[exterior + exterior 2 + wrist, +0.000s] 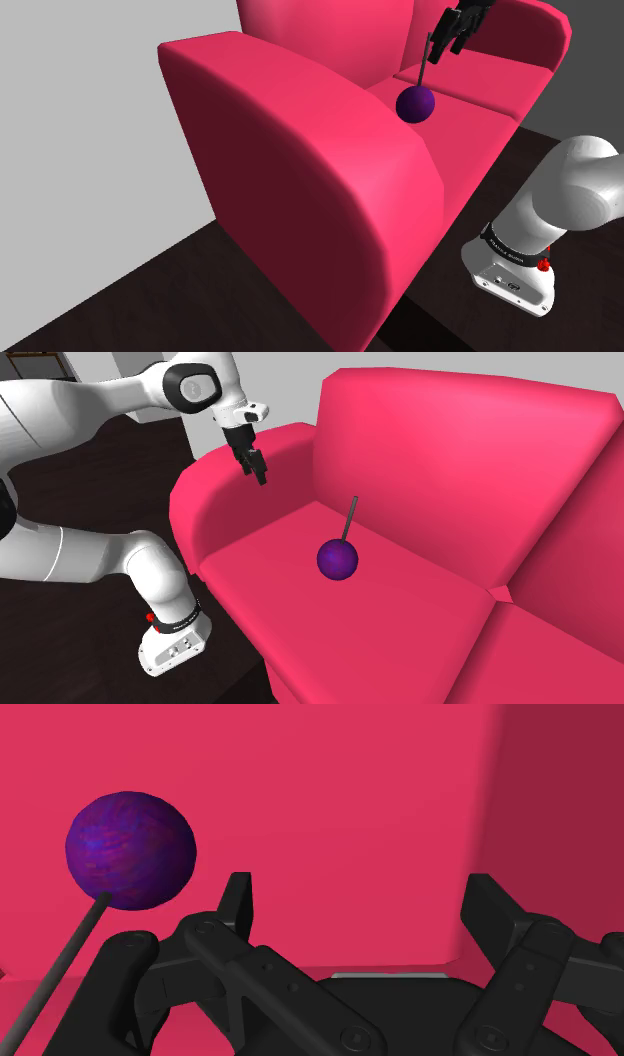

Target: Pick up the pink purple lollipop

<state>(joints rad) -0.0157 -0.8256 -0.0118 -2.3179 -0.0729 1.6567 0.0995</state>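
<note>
On the bright pink sofa (420, 622) the round purple lollipop (338, 558) on its dark stick lies ungrasped, the black hand (260, 473) above the sofa spread wide, empty

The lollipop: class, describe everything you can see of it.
The lollipop has a round purple head mottled with blue and pink, and a thin dark stick. Its head rests on the pink sofa's seat cushion, the stick slanting up towards the backrest. Nothing grips it: the open fingers hang apart from it.
</note>
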